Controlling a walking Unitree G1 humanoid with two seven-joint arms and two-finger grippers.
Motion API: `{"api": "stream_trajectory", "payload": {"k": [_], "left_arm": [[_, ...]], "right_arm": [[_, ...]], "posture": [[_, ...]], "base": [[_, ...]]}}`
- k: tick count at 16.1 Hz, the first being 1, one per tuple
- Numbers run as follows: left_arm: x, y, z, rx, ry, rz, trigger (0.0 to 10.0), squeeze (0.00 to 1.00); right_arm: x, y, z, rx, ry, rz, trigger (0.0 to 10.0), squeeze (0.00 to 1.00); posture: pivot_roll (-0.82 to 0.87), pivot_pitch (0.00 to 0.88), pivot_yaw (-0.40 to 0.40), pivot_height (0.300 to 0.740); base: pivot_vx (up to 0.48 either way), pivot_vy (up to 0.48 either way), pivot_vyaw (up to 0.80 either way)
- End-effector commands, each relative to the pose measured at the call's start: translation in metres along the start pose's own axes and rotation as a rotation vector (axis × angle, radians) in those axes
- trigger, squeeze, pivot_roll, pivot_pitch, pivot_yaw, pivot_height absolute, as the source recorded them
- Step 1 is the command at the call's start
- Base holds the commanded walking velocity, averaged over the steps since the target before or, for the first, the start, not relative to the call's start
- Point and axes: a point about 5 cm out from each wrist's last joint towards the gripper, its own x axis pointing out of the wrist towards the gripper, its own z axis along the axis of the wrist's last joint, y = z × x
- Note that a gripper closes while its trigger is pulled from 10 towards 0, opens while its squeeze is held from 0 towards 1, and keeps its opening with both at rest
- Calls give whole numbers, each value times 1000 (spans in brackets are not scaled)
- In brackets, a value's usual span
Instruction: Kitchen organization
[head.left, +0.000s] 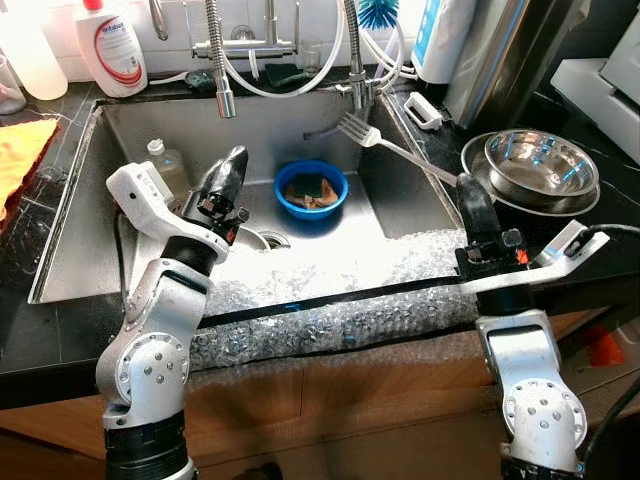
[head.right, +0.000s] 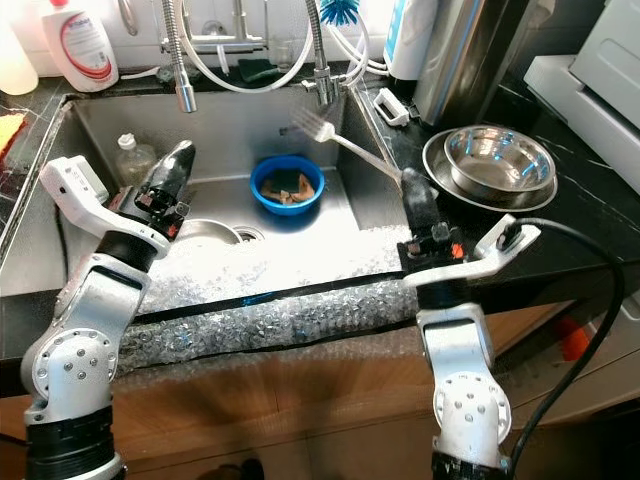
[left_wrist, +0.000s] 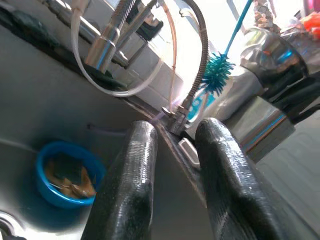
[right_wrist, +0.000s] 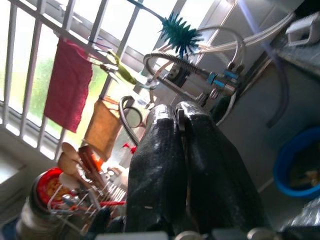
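One fork (head.left: 395, 148), one blue bowl (head.left: 311, 187), two steel bowls (head.left: 538, 163), several bottles (head.left: 112, 45)

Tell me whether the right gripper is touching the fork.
Touching. In the left eye view the right gripper is shut on the handle of the fork, which sticks out over the sink. The right wrist view shows its fingers pressed together.

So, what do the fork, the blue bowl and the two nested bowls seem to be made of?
Fork: likely polished steel, silvery and bright.
Blue bowl: probably plastic, an even, dull colour.
Nested bowls: apparently stainless steel, with mirror-like reflections.
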Motion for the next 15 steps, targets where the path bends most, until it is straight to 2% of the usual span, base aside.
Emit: {"api": "stream_trajectory", "payload": {"k": [1,2,6,11,15], "left_arm": [[-3,-9,-3,-36,33,-59,10000,0],[-6,-15,-10,-54,85,-106,10000,0],[-9,-25,-22,-114,164,-160,10000,0],[-7,-36,-23,-181,146,-198,10000,0],[-7,-41,-22,-195,149,-224,10000,0]], "right_arm": [[-1,8,0,18,0,44,10000,0],[-3,7,-4,33,13,57,10000,0],[-8,12,-10,102,26,111,10000,0],[-11,17,-23,116,87,149,10000,0],[-12,19,-26,137,100,165,10000,0]], "posture": [[74,148,-45,740],[73,147,-45,740],[78,142,-42,740],[71,124,-41,740],[74,114,-43,740]], "base": [[0,0,0],[0,0,0],[0,0,0],[0,0,0],[0,0,0]]}}
